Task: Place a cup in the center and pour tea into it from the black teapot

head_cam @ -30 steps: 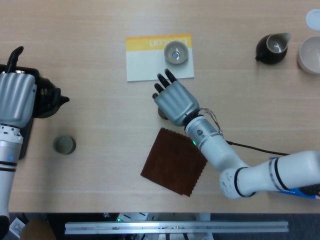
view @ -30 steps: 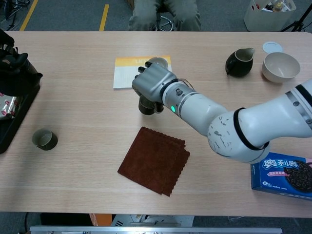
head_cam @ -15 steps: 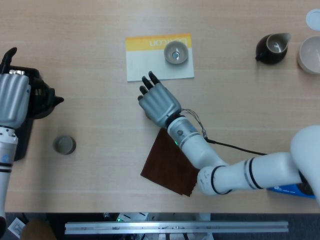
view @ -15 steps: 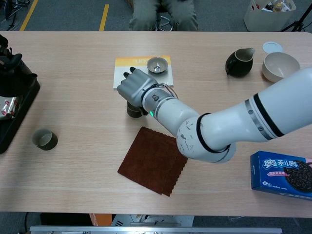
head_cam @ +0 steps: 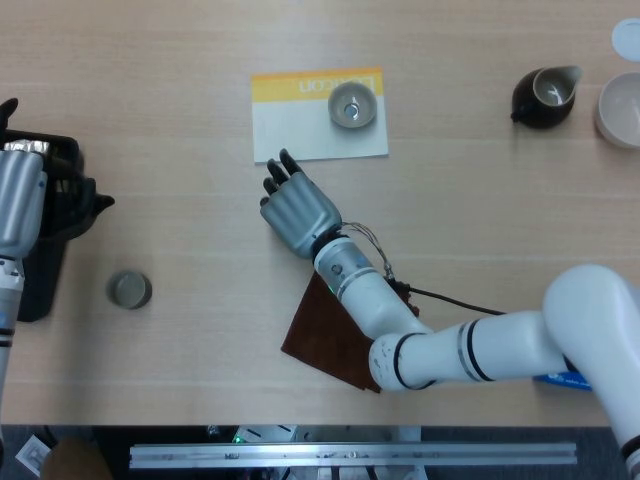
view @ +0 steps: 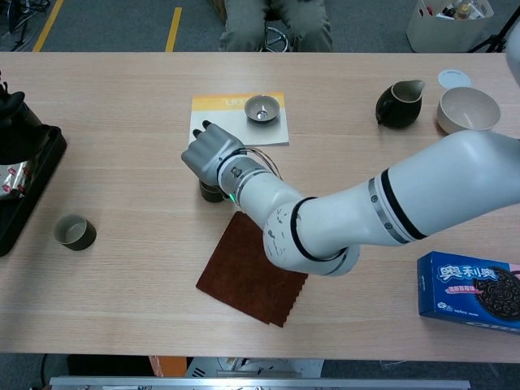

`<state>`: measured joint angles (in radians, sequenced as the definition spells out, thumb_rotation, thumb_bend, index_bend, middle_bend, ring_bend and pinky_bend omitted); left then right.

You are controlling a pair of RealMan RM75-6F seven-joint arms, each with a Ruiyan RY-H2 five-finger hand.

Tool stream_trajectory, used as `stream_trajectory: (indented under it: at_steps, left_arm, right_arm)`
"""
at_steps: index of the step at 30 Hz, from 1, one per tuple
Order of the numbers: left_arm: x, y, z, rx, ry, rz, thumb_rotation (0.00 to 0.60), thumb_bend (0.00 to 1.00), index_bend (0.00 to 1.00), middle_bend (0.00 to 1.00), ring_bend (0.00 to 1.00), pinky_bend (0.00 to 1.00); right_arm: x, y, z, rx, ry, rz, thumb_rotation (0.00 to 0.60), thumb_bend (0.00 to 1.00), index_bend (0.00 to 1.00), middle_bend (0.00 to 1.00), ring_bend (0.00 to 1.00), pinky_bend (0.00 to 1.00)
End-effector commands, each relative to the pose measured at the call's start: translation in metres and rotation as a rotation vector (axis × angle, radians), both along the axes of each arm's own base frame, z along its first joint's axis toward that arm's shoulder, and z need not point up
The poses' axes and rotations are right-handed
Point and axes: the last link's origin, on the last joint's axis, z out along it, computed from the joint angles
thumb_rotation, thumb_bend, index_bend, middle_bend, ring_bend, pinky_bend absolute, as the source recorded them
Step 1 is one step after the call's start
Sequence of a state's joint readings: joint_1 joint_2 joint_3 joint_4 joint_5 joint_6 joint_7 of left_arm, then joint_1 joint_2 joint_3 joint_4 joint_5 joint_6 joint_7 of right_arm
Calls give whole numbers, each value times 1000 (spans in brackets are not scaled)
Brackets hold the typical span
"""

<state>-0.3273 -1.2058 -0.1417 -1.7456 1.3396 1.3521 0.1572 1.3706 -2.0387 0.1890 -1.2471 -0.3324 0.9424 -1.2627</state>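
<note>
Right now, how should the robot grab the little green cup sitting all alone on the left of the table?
Probably by its rim and round wall, coming straight down from above. The little green cup stands upright with its mouth open to the top, it has no handle, and bare table surrounds it, so fingers can close on opposite sides.

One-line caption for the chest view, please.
Right hand grips a dark cup on the table beside a brown cloth; another cup sits far left.
</note>
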Motion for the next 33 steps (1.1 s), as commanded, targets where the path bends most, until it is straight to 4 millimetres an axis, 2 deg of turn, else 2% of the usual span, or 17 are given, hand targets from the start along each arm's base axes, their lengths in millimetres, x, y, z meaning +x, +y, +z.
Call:
stream_trajectory:
  at_steps: [1,9,21,26,29,33]
  left_arm:
    - [-1,-1,0,0,0,1,570,382,924,1000,851,88]
    - [-3,-1,1,2,-6,1,567,382,924,1000,852,88]
    - [-3,-2,1,2,-12,-1,566,382,924,1000,851,88]
    - [-3,-3,1,1,-13,-2,562,382,923,1000,852,88]
    - [-4,-3,1,4,-13,-1,565,382,922,1000,852,88]
    - [-4,-3,2,2,-11,-3,558,382,922,1000,851,88]
  right_arm:
    - [1,0,-2,-2,10,1,600,237,442,213,29,25]
    - [1,0,-4,-7,32,1,600,238,435,213,27,20]
    - [1,0,-3,-9,47,0,600,243,287,211,1,4]
    - [1,1,-3,-7,51,0,600,246,269,207,0,3]
    - [1,1,-1,-4,48,-2,600,246,214,192,0,0]
    - [1,-1,7,3,44,-9,600,247,85,155,0,0]
